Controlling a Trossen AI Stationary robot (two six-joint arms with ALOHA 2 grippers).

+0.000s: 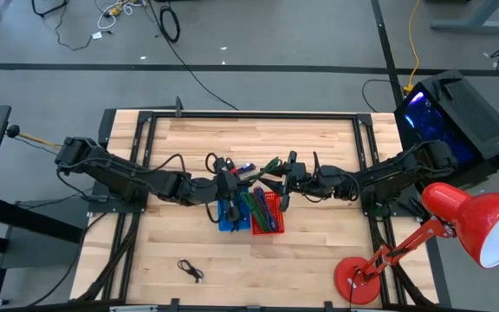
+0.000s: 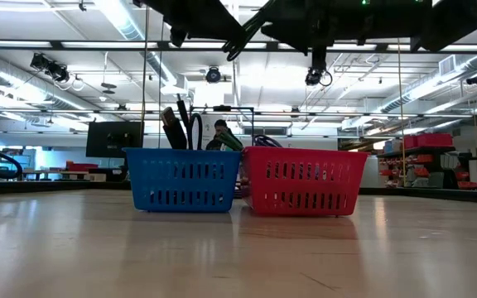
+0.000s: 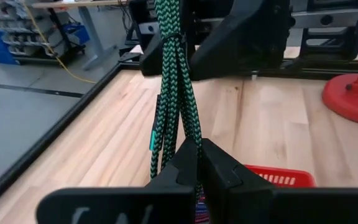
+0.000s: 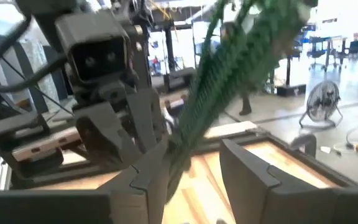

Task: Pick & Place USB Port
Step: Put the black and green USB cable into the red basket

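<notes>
Wooden counter (image 1: 319,251) carries blue basket (image 2: 182,180) touching red basket (image 2: 303,180). My left gripper (image 3: 199,163) pinches the green braided cable (image 3: 174,93) above them; my right gripper (image 4: 194,165) stands spread around it. Its plug ends are hidden.

Two robot arms meet above two small baskets, one blue basket (image 1: 227,217) and one red basket (image 1: 268,222), on a single wooden table (image 1: 319,251). One bundled green braided cable (image 3: 174,93) hangs between two grippers. One red desk lamp (image 1: 457,225) and one loose black cable (image 1: 190,270) complete the count.
</notes>
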